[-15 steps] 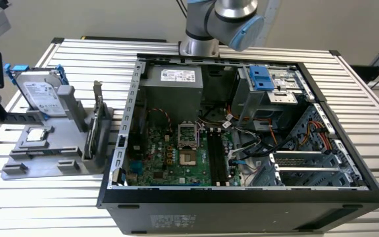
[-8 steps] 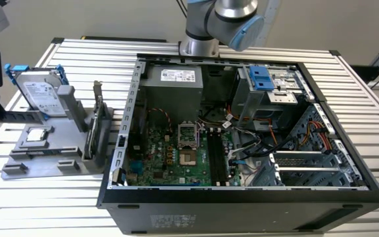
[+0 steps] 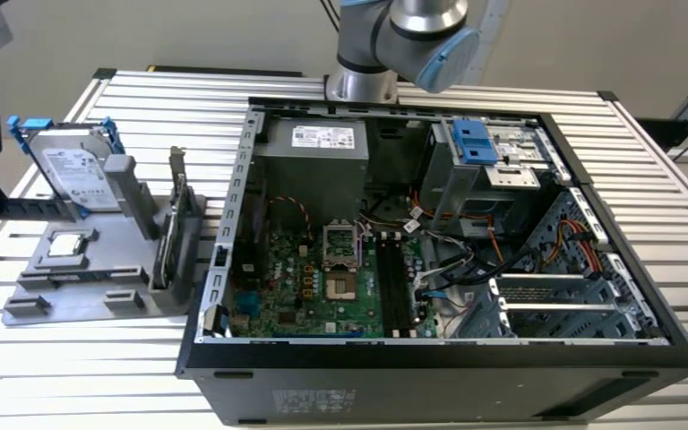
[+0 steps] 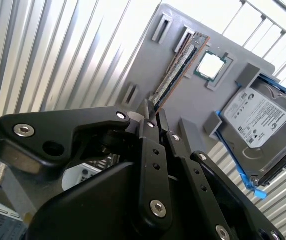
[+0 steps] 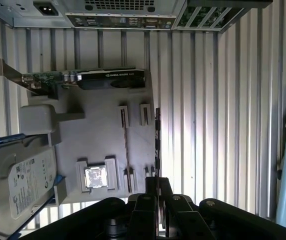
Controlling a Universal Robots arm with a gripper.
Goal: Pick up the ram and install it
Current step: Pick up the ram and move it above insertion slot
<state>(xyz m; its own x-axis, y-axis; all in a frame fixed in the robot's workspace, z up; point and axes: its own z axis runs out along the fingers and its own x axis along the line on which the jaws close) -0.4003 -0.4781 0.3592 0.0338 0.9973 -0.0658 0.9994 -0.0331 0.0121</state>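
**Gripper closed on the ram at the parts tray**

A slatted metal table (image 3: pixel 679 224) carries an open computer case (image 3: pixel 440 376), its motherboard exposed. The arm (image 3: pixel 422 31) rises behind the far wall of the case. On the exterior view's left, just beside the case, lies a grey parts tray (image 3: pixel 81 288). At the tray's far end a silver hard drive (image 3: pixel 75 170) with blue rails leans in its cradle. An expansion card (image 3: pixel 176 233) stands on edge along the side nearest the case.

In both wrist views the gripper (image 4: pixel 154 111) hangs over the tray, its fingers drawn almost together on the near end of the ram (image 4: pixel 178 67). The ram hangs on edge, above the tray's slotted holders. It has left the tray. A square processor chip (image 4: pixel 210 65) sits in its pocket near the ram's far end.
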